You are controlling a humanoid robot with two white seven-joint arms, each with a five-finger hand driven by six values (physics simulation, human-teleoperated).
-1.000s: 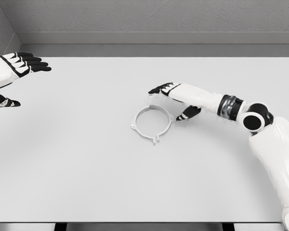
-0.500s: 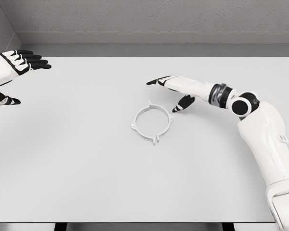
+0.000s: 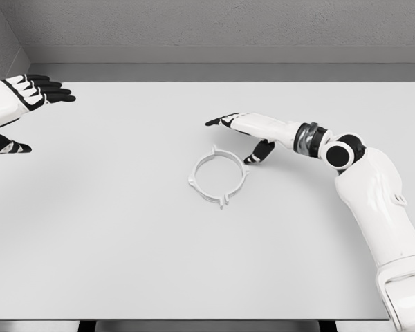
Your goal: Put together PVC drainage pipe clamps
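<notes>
A white ring-shaped pipe clamp (image 3: 219, 176) with small tabs lies flat near the middle of the white table (image 3: 124, 242). My right hand (image 3: 238, 135) hovers just behind and to the right of it, fingers spread and holding nothing; its thumb points down close to the clamp's right rim without clearly touching it. My left hand (image 3: 29, 104) shows at the far left edge, fingers extended, well away from the clamp and holding nothing.
The table's far edge meets a grey wall ledge (image 3: 221, 55). Its front edge runs along the bottom of the view. My right forearm and elbow (image 3: 339, 153) stretch across the table's right side.
My right hand has lifted off the clamp's far rim and shifted slightly back and left. The clamp stays where it lay. The left hand has barely moved.
</notes>
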